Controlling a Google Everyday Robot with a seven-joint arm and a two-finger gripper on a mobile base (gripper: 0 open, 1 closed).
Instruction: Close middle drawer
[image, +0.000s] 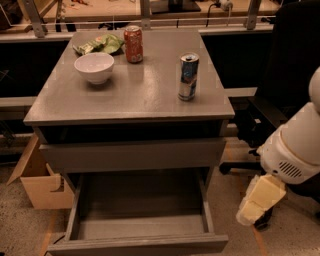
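Observation:
The grey cabinet stands in the middle of the camera view. The middle drawer is pulled far out at the bottom of the frame. Its grey box interior is empty, and its flat front runs along the lower edge. Above it a shorter grey drawer front sits nearly flush with the cabinet. My gripper, a pale cream piece under the white arm housing, hangs to the right of the open drawer, about level with its side wall and apart from it.
On the cabinet top are a white bowl, a red can, a blue-and-silver can and a green chip bag. An open cardboard box sits on the floor at left. A black office chair stands at right.

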